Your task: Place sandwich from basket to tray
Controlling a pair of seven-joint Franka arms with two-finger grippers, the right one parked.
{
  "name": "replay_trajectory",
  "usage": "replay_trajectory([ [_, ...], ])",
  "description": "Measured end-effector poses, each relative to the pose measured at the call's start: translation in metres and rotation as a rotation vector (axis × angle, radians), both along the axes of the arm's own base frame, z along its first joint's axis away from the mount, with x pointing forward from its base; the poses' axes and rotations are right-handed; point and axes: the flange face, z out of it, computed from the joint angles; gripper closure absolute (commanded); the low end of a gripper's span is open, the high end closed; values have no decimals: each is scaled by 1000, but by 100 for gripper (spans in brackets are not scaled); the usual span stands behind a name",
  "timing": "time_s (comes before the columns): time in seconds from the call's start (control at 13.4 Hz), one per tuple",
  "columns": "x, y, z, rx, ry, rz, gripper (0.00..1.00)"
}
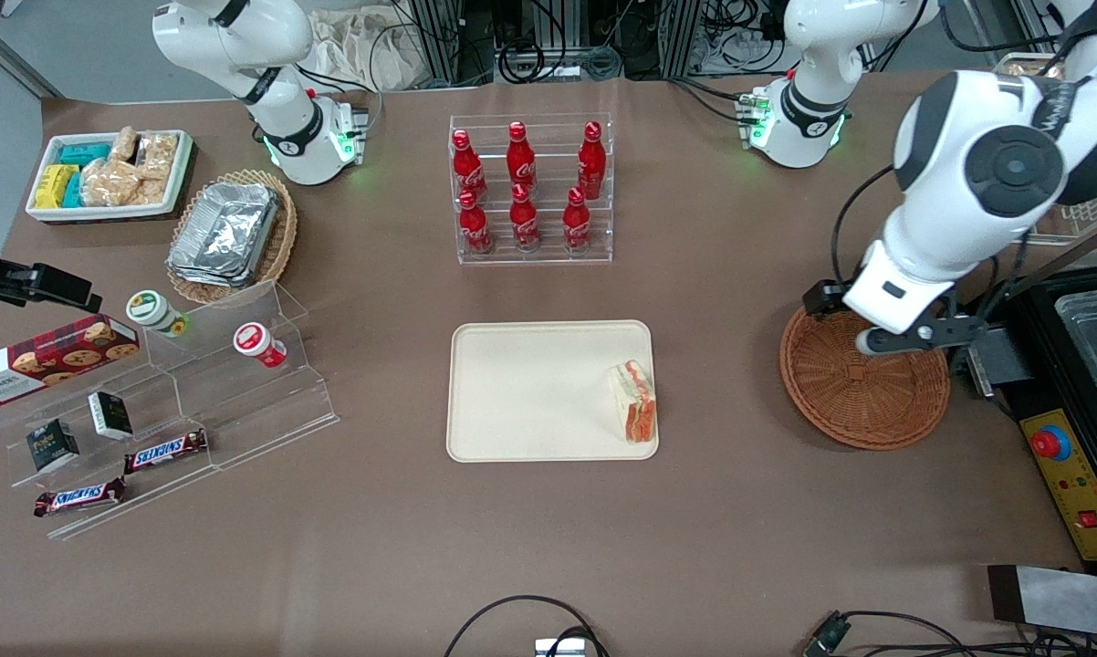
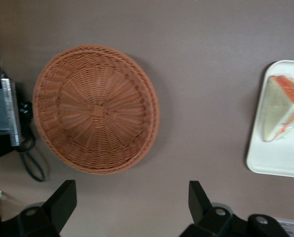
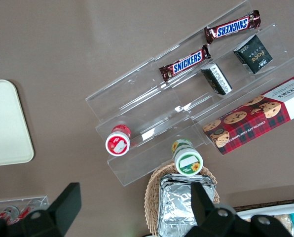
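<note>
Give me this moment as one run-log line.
sandwich: on tray, working-arm edge | basket: empty | gripper: open, empty, above basket

Gripper [image 2: 132, 207] (jaws spread) hangs unobstructed above basket [image 2: 96, 109]

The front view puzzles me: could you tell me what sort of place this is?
Probably a robotics lab staged as a snack counter: red cola bottles in a clear rack, Snickers bars on acrylic steps, and the open left gripper above the round reddish-brown wicker basket.

Sandwich [image 1: 633, 401] on tray [image 1: 530, 392]; claw [image 1: 877, 339] seemingly above basket [image 1: 863, 397]
</note>
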Motion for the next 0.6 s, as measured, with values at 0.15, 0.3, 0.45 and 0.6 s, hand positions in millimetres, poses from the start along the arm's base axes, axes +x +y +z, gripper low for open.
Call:
replay_trajectory([
  [0.15, -2, 18, 4, 5, 22, -28, 0],
  [0.3, -8, 27, 10, 8, 51, -69, 0],
  [0.45, -7, 41, 20, 2, 48, -98, 0],
  [0.6, -4, 59, 38, -6, 55, -127, 0],
])
